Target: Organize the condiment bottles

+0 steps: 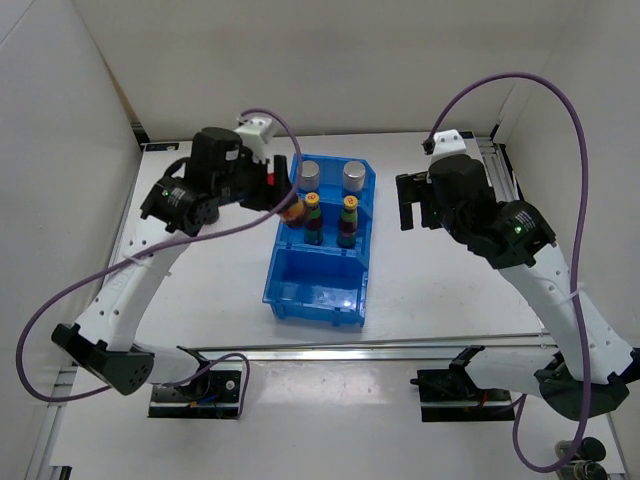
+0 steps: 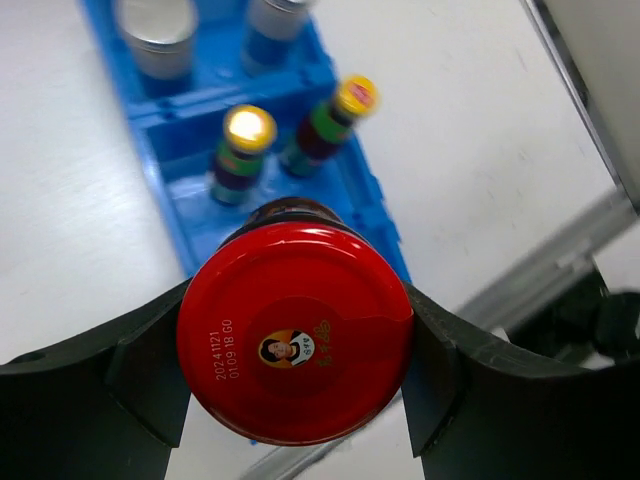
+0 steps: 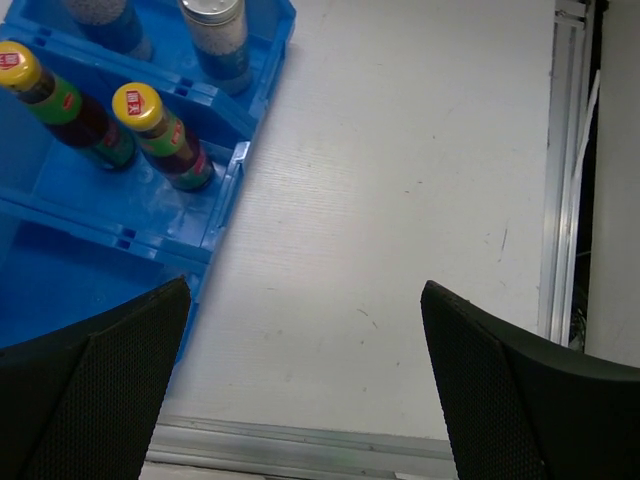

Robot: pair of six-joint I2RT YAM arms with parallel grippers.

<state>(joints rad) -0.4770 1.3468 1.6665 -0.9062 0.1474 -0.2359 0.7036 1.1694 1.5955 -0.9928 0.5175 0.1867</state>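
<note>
Left wrist: body of squat dark red-capped bottle [image 2: 295, 345] hidden beneath its own cap | silver-capped white/blue cylinders [image 2: 157, 38] cropped by top edge | Right wrist: blue plastic bin [image 3: 70, 290] cut off at left edge

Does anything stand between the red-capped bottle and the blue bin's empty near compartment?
Nothing visible. The left gripper holds the red-capped bottle at the left wall of the bin; its near compartment lies open.
</note>
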